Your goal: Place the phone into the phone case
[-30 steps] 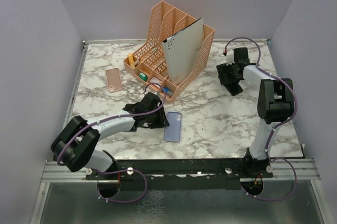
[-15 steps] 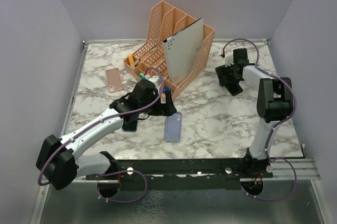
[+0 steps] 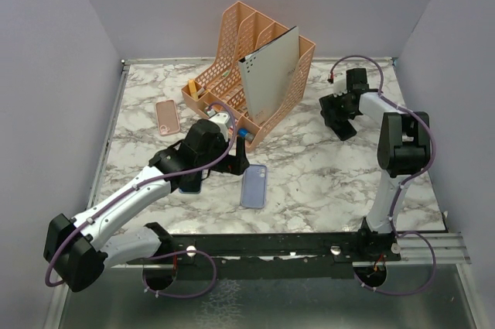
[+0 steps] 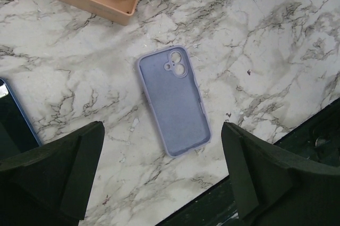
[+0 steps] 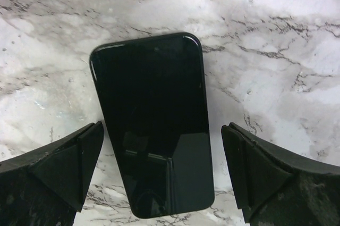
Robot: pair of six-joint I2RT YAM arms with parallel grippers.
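My left claw has just sprung wide apart and its arm has lifted off the counter. It now hangs empty above the lilac case. Where the claw sat low a second ago, the lilac case lies flat, with a blue-edged phone to its left, toward the counter's near edge. I read that as a release. The phone is parked next to the case, not in it, so the fitting is not yet done. The right claw has hardly moved. It is spread wide, holds nothing, and is poised over a second, black phone near the far right corner.

The lilac case lies hollow side up. It looks matte and rubbery, with rounded corners and a camera cut-out at its far end. Both phones are glossy slabs, and the black one throws back reflections. The counter is smooth white marble with grey veins. A peach plastic rack with lattice walls stands toward the middle of the far edge, and a pink case lies flat toward the left edge.
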